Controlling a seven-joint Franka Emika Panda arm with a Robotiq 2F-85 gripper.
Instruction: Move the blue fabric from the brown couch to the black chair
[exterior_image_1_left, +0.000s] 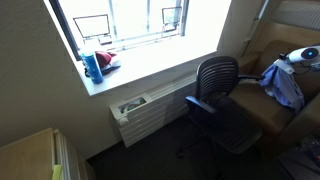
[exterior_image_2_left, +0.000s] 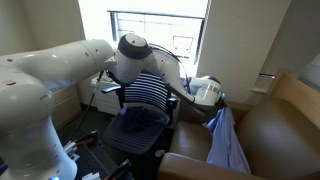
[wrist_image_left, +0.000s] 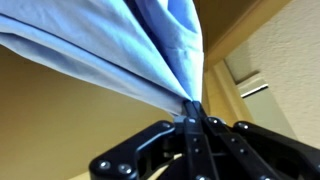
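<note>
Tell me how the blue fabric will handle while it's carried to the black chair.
Likely floppy: the blue fabric hangs in long folds from the gripper. Probably light, since one small pinch holds it. It may drag on the brown couch unless lifted high.

No txt, labels, brands or nos. legible from where I stand, in any view. Blue container (exterior_image_1_left: 92, 68) on the window sill (exterior_image_1_left: 165, 66) is too small & blurry to make out any label.
</note>
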